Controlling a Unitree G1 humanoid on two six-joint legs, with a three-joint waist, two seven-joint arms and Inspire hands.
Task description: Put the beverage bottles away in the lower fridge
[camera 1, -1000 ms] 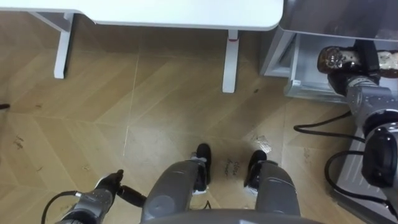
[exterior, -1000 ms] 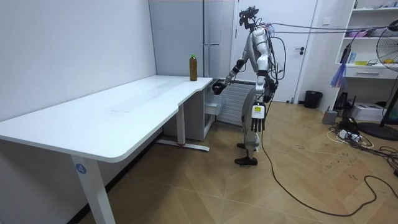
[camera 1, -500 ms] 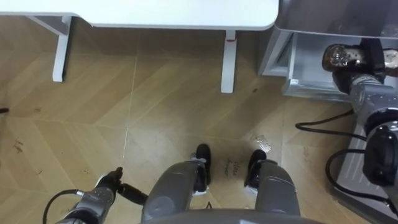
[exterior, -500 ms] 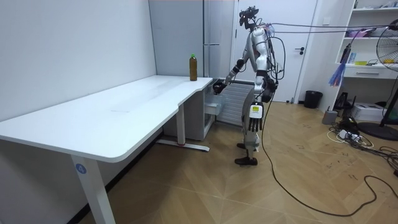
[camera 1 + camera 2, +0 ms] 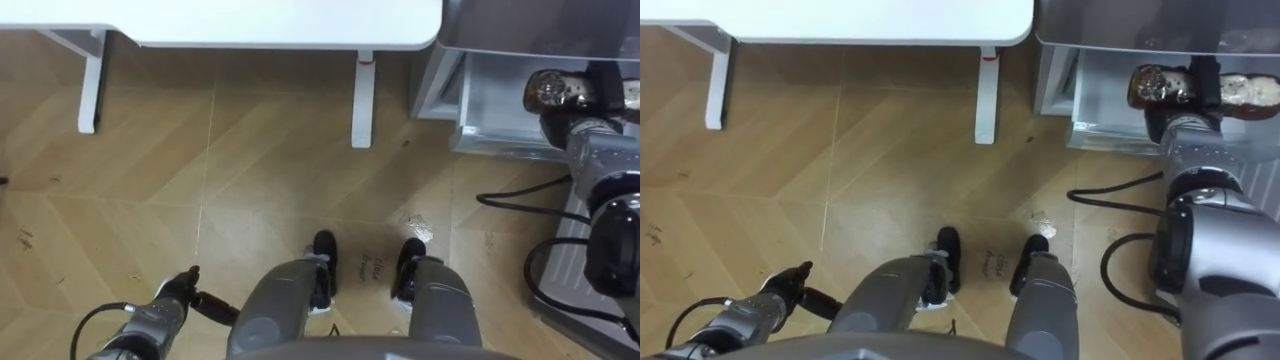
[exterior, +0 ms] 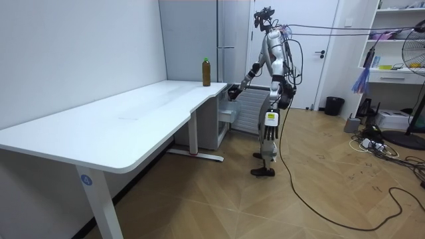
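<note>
- Robot stands upright on wood floor [image 5: 250, 160], at the end of white table [image 5: 250, 20], next to grey fridge [image 6: 229, 26].
- R arm is stretched fwd toward the fridge's lower part. L arm hangs at its side.
- Right hand [image 5: 592, 95]: fingers [image 5: 1207, 72] curled round a dark drink bottle [image 5: 1152, 85].
- The held bottle lies roughly horiz. Its dark end points to the views' left, and the labelled part runs off the R edge.
- Bottle position: at the open lower fridge compartment [image 5: 500, 130], over its pale drawer/shelf. Can't tell if it touches the shelf or is held clear.
- Left hand [image 5: 185, 292]: low at L side, beside the thigh. Fingers loose and slightly apart, nothing in them. Room view shows them hanging straight down.
- Second bottle [image 6: 206, 72], brown w/ green cap, stands upright on the table's far end, close to the fridge and well apart from both hands.
</note>
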